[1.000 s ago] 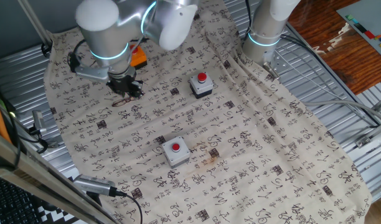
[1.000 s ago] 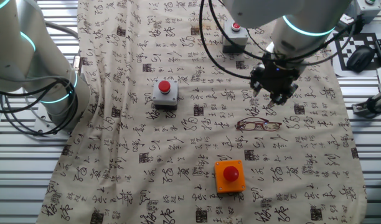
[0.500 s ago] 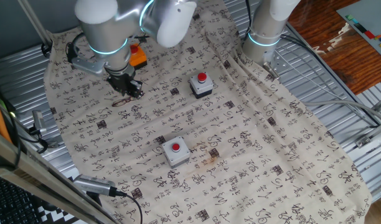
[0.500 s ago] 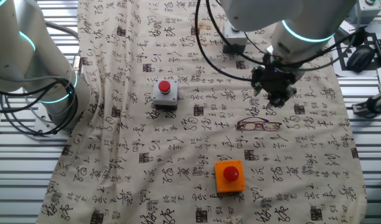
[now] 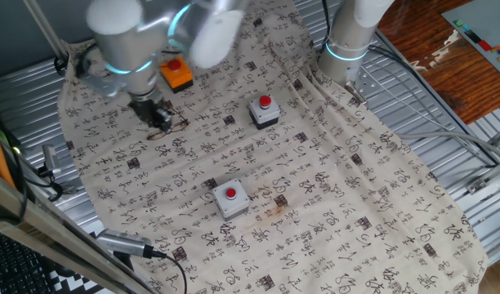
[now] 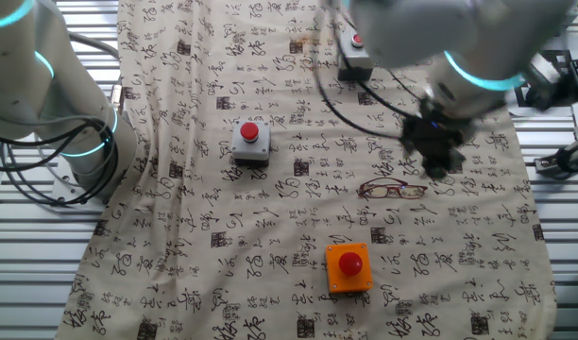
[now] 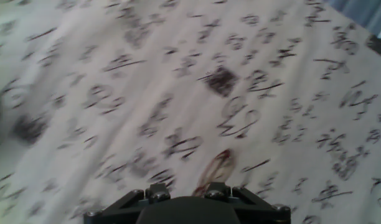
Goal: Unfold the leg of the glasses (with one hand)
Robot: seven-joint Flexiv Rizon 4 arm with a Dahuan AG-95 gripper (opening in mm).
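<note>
Down near one edge of the cloth-covered tabletop [image 6: 223,283], lying flat on the printed cloth, the glasses [image 6: 392,190]: thin reddish-brown wire frame, lenses clear, folded as far as can be told. Seen from the one fixed view as a small dark loop [image 5: 170,129] close to the tabletop's far left side. Just beside them, hovering low over the cloth, the gripper [image 6: 442,162], dark and blurred with motion; also visible in the one fixed view [image 5: 158,116], right next to the frame. Cannot tell how far apart the fingers stand, nor whether anything is between them; appears apart from the frame in the other fixed view. From the hand view, only the black fingers of the hand at the bottom edge and a blurred reddish bit of the frame [image 7: 216,169] just above it on the cloth. Elsewhere on the tabletop: an orange button box [image 6: 348,264] near the glasses, two grey button boxes with red caps, both toward the middle [image 6: 250,142]
</note>
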